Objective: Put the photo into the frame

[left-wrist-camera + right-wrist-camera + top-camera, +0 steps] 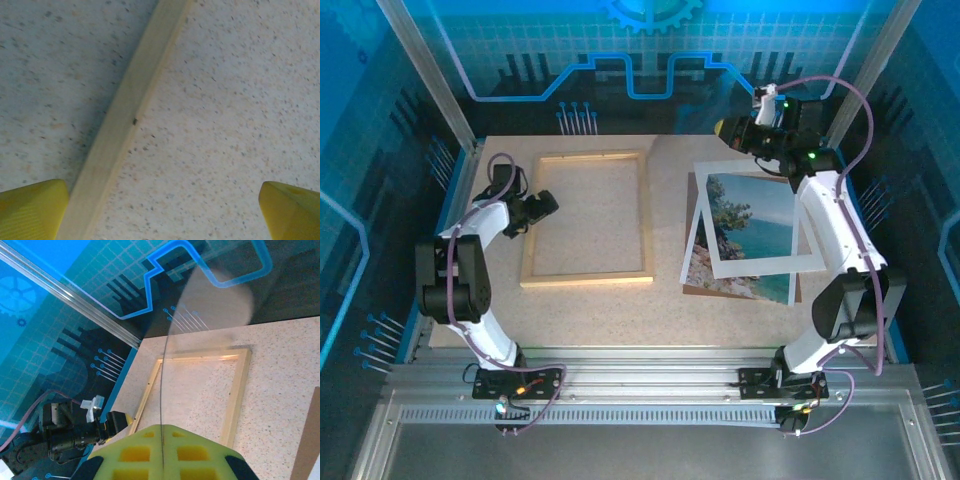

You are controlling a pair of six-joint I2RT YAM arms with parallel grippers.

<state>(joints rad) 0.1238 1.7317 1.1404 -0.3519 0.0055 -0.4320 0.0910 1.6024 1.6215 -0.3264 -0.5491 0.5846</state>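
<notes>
The light wood frame lies flat at the table's left-centre, with bare table inside it. The photo of coast and sea lies to the right under a tilted white mat, on a brown backing board. My left gripper hovers open over the frame's left rail, its yellow fingertips wide apart. My right gripper is raised at the back right, beyond the photo. Its fingers are shut on a thin clear sheet seen edge-on, with the frame below.
Blue patterned walls and aluminium posts enclose the table. The backing board's edge shows at the right of the right wrist view. The left arm appears beyond the frame there. Open table lies in front of the frame.
</notes>
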